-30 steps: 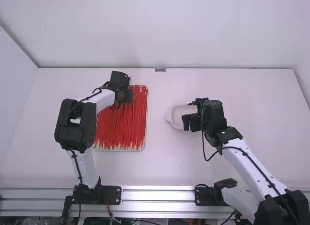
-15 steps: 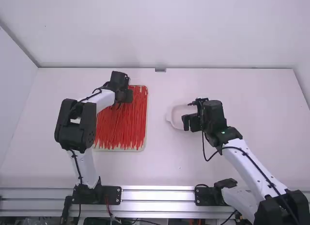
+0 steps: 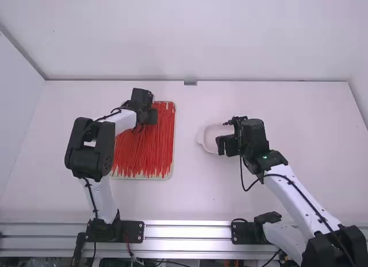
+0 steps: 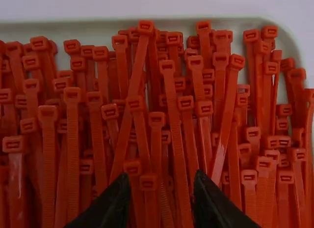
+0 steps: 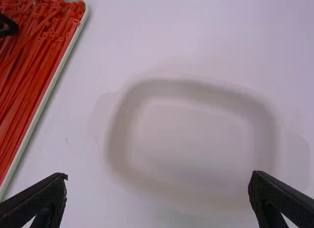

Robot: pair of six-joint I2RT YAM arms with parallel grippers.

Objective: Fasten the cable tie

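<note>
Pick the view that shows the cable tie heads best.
Left wrist view: the cable ties lie close, each square head distinct, just past the open left gripper. In the high view they are a red mass on the tray, partly under the left arm. The right wrist view catches one side of the pile.

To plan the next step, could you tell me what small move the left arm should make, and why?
Probably lower the left gripper onto the ties and close on one: it hovers open above them, holding nothing.
</note>
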